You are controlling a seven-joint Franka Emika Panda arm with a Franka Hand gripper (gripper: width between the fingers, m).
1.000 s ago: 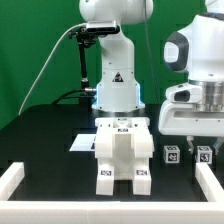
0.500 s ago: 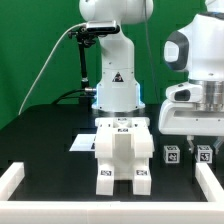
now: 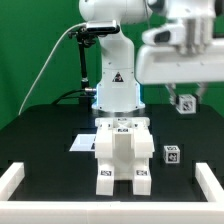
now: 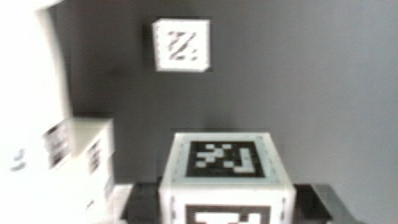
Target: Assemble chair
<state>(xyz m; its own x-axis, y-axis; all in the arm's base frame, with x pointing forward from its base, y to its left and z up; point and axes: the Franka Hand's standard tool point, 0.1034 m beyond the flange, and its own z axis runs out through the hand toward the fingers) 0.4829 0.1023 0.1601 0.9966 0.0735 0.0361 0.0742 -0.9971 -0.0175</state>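
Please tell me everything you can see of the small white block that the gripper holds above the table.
The small white block looks plastic and bears black-and-white square tags on two visible faces. The gripper is shut on it, one dark finger at each side. It hangs upright in the air, clear of the black table, on the exterior view's right, roughly above a second tagged block and apart from the chair body.

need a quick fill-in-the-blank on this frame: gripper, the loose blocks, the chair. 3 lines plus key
1. The gripper holds a tagged block in the air, ___ the table.
2. A second block lies on the table at the exterior view's ___ of the half-built chair.
3. The table top is ___ in colour.
Missing words: above; right; black.
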